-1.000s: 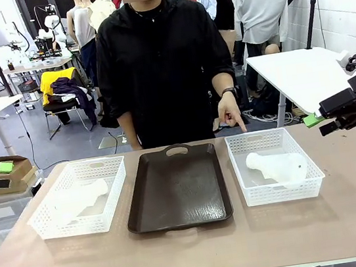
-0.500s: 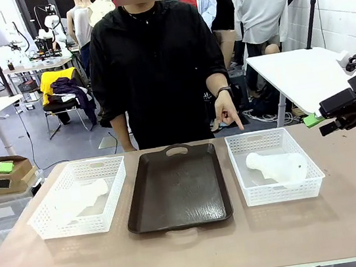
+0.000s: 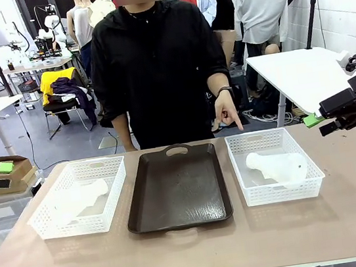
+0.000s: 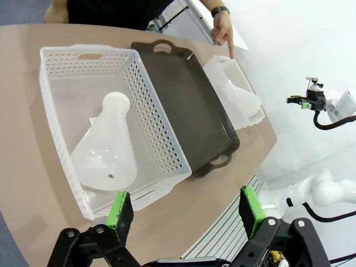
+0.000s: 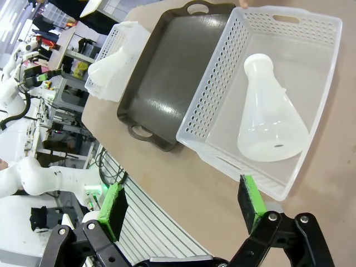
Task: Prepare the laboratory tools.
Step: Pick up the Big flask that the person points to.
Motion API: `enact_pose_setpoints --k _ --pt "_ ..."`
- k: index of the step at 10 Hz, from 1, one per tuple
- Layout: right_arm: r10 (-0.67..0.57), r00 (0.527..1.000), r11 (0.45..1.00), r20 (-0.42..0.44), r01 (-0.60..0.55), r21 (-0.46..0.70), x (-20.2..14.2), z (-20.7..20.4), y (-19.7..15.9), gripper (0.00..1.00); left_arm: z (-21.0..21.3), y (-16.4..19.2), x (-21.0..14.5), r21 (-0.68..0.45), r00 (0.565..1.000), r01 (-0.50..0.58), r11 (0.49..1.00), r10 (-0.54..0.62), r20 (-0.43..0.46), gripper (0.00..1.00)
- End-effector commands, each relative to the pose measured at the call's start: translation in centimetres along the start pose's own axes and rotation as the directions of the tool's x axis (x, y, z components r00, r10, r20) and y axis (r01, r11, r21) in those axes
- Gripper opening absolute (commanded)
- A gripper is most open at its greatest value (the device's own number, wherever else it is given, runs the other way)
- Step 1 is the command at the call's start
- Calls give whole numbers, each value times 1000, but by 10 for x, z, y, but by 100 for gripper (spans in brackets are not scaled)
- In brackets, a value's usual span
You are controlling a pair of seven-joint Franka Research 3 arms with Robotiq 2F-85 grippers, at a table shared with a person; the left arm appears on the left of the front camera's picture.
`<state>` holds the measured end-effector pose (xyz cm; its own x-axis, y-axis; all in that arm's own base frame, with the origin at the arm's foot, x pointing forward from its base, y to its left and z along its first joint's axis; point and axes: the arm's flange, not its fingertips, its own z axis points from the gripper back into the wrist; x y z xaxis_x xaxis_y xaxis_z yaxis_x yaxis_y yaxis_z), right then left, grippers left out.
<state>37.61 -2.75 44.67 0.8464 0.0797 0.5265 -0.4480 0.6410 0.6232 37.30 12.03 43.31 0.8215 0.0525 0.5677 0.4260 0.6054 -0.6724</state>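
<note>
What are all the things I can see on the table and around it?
Table: one, light brown, between robot and person.
Tray: one, dark brown, table's middle.
Baskets: two, white lattice, left basket and right basket either side of the tray.
Conical flasks: two, frosted white, left flask lying in left basket, right flask lying in right basket.
Person's hand: one, pointing down by right basket's far edge.
Left gripper: black, green pads, open, off table's left end.
Right gripper: black, green pads, open, over table's right end.
</note>
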Motion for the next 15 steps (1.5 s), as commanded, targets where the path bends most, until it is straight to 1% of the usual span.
enact_pose_setpoints --k 1,8,9,10,11,12,13,14,15 --pt "9 1000 1000 22 -9 24 2 -3 -2 100 1 1 -1 -12 1000 0 1000 0 7 100" --pt "9 1000 1000 22 -9 24 2 -3 -2 100 1 1 -1 -12 1000 0 1000 0 7 100" --pt "0 1000 1000 0 0 1 0 0 0 100 1 1 -1 -12 1000 0 1000 0 7 100" --pt "53 994 995 -95 -60 -75 13 -1 19 100 1 1 -1 -12 1000 0 1000 0 7 100" --pt "120 974 984 -191 -142 -105 31 -2 38 100 1 1 -1 -12 1000 0 1000 0 7 100" --pt "172 949 965 -265 -216 -151 49 -4 57 100 1 1 -1 -12 1000 0 1000 0 7 100" --pt "206 902 921 -380 -310 -236 73 -14 76 100 1 1 -1 -12 1000 0 1000 0 7 100" --pt "203 858 883 -472 -369 -290 89 -26 89 100 1 1 -1 -12 1000 0 1000 0 7 100" --pt "191 789 835 -584 -443 -326 114 -44 99 100 1 1 -1 -12 1000 0 1000 0 7 100"
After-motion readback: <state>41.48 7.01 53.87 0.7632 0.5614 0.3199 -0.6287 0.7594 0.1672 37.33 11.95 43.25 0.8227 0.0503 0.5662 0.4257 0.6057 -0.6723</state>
